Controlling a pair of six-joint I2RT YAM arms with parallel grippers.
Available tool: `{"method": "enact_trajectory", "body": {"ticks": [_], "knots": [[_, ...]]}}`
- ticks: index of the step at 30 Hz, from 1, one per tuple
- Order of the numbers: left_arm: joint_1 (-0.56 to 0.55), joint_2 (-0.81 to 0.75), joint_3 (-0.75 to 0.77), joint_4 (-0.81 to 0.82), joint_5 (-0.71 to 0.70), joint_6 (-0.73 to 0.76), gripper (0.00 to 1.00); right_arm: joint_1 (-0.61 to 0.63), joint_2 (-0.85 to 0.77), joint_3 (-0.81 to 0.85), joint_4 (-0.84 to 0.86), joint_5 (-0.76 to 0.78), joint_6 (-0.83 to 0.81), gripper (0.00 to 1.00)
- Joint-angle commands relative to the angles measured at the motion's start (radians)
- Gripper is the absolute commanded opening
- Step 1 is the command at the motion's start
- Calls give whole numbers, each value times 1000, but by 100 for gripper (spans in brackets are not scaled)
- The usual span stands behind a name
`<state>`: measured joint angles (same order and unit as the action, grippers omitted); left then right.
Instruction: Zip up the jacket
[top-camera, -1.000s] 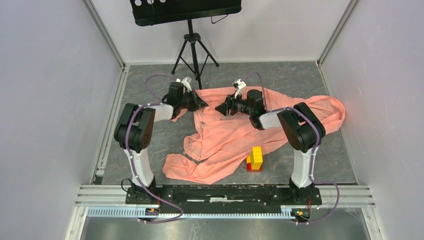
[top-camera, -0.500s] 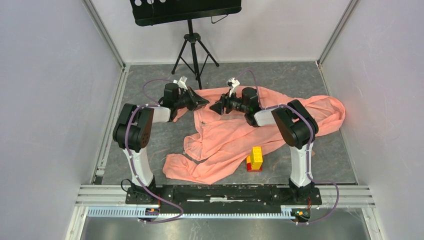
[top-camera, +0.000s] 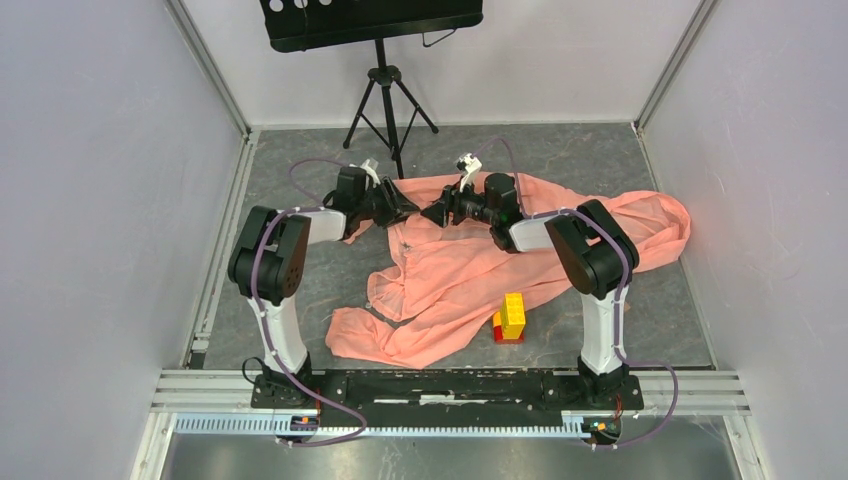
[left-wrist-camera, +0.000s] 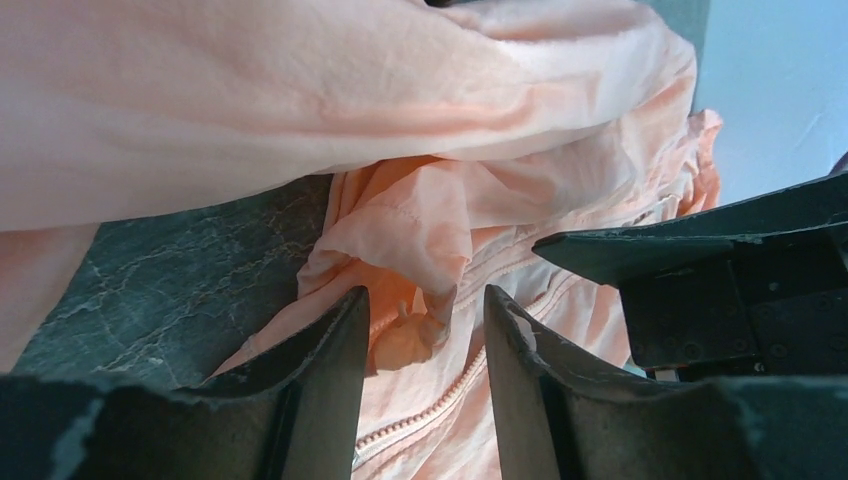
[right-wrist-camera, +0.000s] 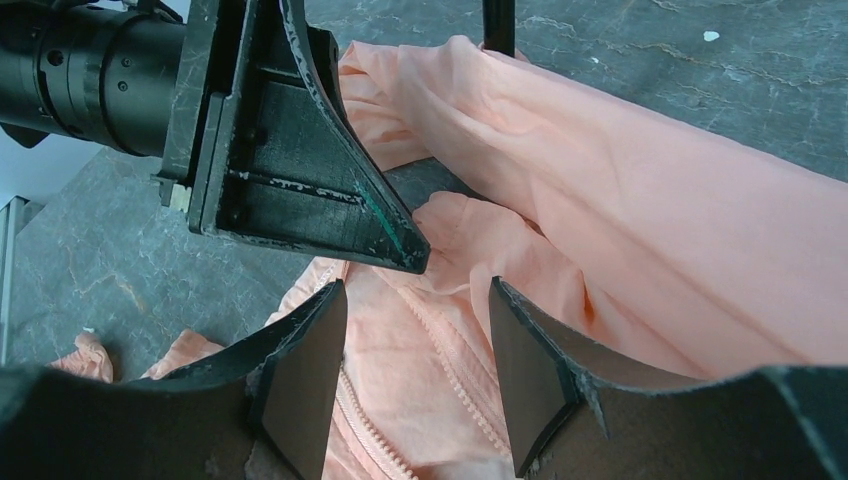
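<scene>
Jacket: the jacket (top-camera: 470, 265) lies crumpled on the table, front open.
Left gripper: the left gripper (top-camera: 400, 208) sits low at the jacket's far-left edge. Its fingers (left-wrist-camera: 325, 385) are spread, and a small fabric fold hangs in the gap, unpinched.
Right gripper: the right gripper (top-camera: 436, 214) is just beside it over the jacket's far edge, facing it. Its fingers are parted and hold nothing.
Zipper: the zipper (right-wrist-camera: 462, 385) shows 2 tooth rows lying apart under the right gripper.
Reason: the tips likely meet here to find the zipper's end, 1 to steady the cloth and 1 to pull.
Block stack: the block stack (top-camera: 511, 318) stands at the jacket's near edge, well apart from both grippers.
Risk: the thin fabric may bunch when pinched.
</scene>
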<state>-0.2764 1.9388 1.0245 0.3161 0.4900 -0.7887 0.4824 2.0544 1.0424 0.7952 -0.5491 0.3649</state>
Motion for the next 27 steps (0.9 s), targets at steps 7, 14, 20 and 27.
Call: {"method": "enact_trajectory", "body": {"ticks": [7, 14, 20, 27], "knots": [[-32, 26, 81, -87, -35, 105, 18, -4, -17, 5, -5, 3, -43, 59], [-6, 14, 59, 11, 117, 6, 2, -4, -57, -47, 12, -25, -98, 58], [16, 8, 4, 190, 201, -145, 2, -3, -49, -52, 93, -89, -81, 61], [16, 5, -39, 305, 233, -258, 2, -4, -24, -33, 144, -115, -52, 63]]}}
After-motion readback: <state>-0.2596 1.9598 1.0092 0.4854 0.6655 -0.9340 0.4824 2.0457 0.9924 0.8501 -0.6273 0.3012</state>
